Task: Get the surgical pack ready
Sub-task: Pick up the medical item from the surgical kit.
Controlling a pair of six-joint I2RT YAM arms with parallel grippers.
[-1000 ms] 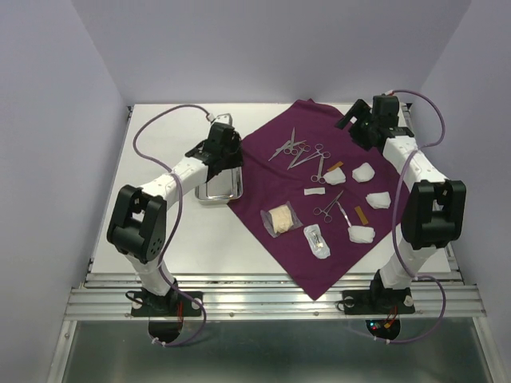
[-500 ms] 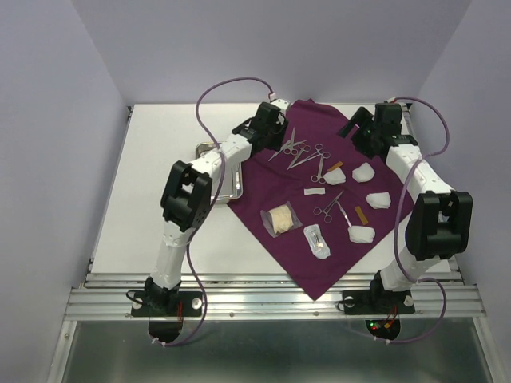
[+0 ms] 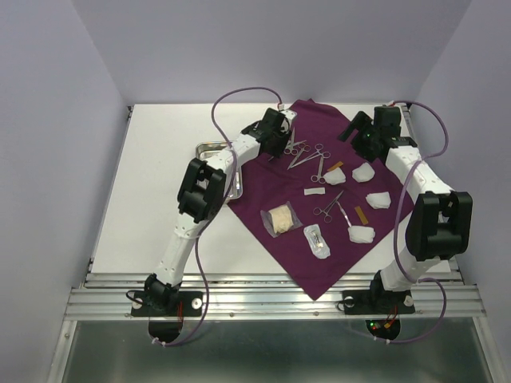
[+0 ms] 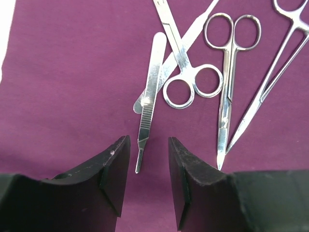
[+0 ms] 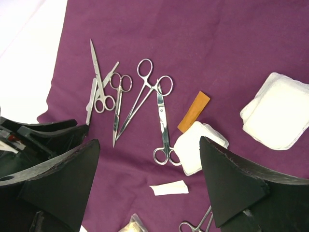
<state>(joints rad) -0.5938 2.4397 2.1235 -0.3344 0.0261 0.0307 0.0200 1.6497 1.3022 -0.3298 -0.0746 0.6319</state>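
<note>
The half-open left end effector [image 4: 148,144], straddling the slim steel instrument [image 4: 150,87], should be lowered centred before being closed, while the right end effector [image 5: 148,142] is spread wide, empty.

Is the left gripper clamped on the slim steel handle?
No: the left gripper is open, the scalpel handle lying untouched on the purple cloth.

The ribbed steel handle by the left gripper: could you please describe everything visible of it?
The steel handle is slim, flat and shiny, ribbed towards its narrow tip. It lies on the purple cloth, tip in the gap between the left gripper's parted fingers, apparently untouched. Its middle crosses another flat steel tool.
</note>
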